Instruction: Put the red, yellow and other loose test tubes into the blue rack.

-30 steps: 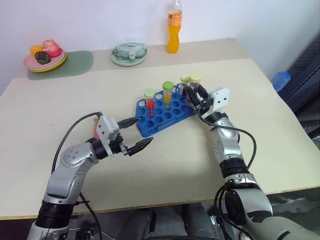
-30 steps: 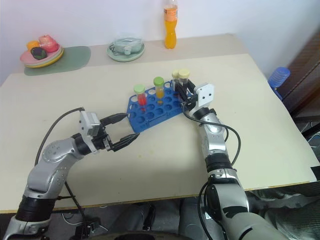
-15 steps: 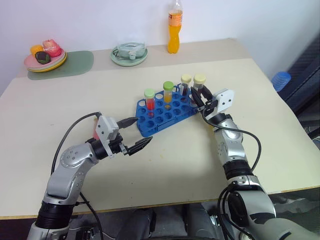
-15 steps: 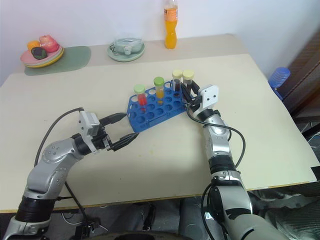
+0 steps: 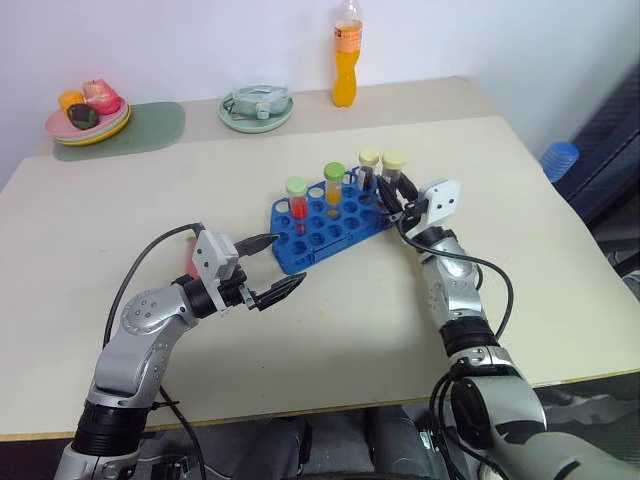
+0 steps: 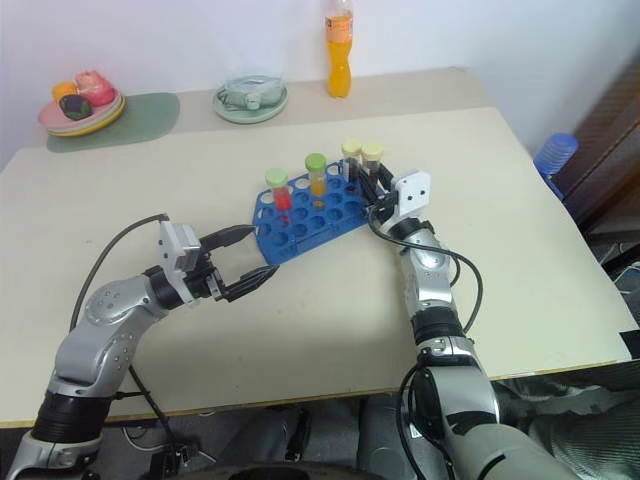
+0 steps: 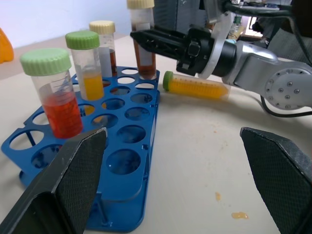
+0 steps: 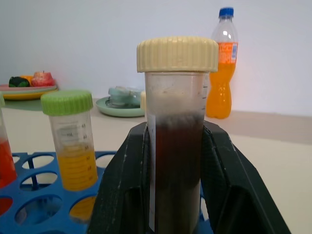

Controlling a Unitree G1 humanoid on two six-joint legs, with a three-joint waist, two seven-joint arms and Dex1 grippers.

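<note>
A: While the table [image 5: 150, 200] is a broad matte cream slab, what stands on it?

B: A blue plastic rack [image 5: 330, 222] near the middle, a flat grid of round holes. Upright in it are clear cylinders with ribbed screw caps: a red tube [image 5: 298, 205] and a yellow tube [image 5: 334, 188], both green-capped, and a dark tube [image 5: 369, 170] with a cream cap.

A: And the arms?

B: The right gripper [image 5: 396, 194], black and wedge-fingered, is clamped tight on a brown tube [image 8: 176, 146] with a cream cap, held upright at the rack's far right corner. The left gripper [image 5: 268, 268] hovers just before the rack's near left end, its pointed, textured fingers spread wide and holding nothing.

A: Any tube loose?

B: One orange tube [image 7: 197, 88], green-capped, lies on its side on the table just beside the rack, under the right gripper.
</note>
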